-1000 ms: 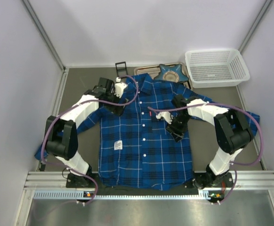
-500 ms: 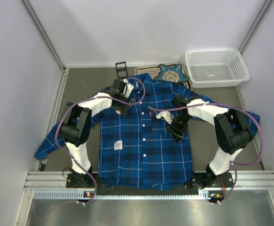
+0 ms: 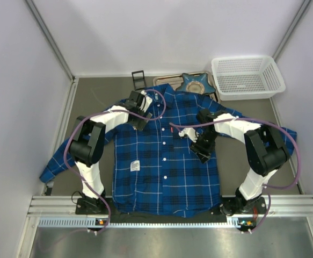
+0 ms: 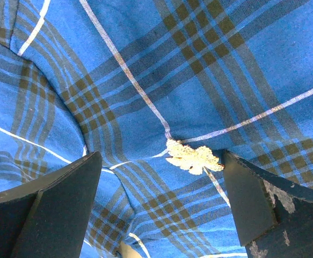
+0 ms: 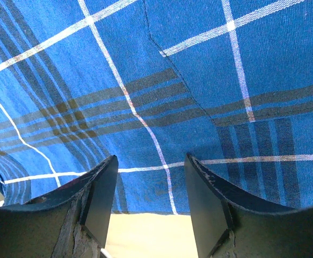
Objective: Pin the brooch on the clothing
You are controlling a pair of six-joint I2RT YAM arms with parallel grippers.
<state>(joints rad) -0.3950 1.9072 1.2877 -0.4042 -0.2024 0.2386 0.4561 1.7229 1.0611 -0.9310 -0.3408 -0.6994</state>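
Observation:
The plaid shirt (image 3: 161, 156) lies flat on the table, collar at the far side. In the left wrist view the pale gold brooch (image 4: 194, 157) sits on the shirt fabric (image 4: 145, 64), between my left gripper's dark fingers and close to the right finger (image 4: 253, 199). The left gripper (image 4: 161, 185) is open and holds nothing. In the top view it hovers over the shirt's right shoulder by the collar (image 3: 142, 119) and hides the brooch. My right gripper (image 3: 200, 152) is open over the chest pocket area; in its wrist view (image 5: 151, 185) mostly fabric and the pocket seam (image 5: 183, 86) show.
A white mesh basket (image 3: 247, 77) stands at the back right. A blue star-shaped dish (image 3: 195, 83) sits on a metal tray behind the collar. A small black stand (image 3: 138, 79) is at the back centre. The sleeves spread out to both sides.
The left gripper came down over the brooch, then settled. The right arm has hardly moved.

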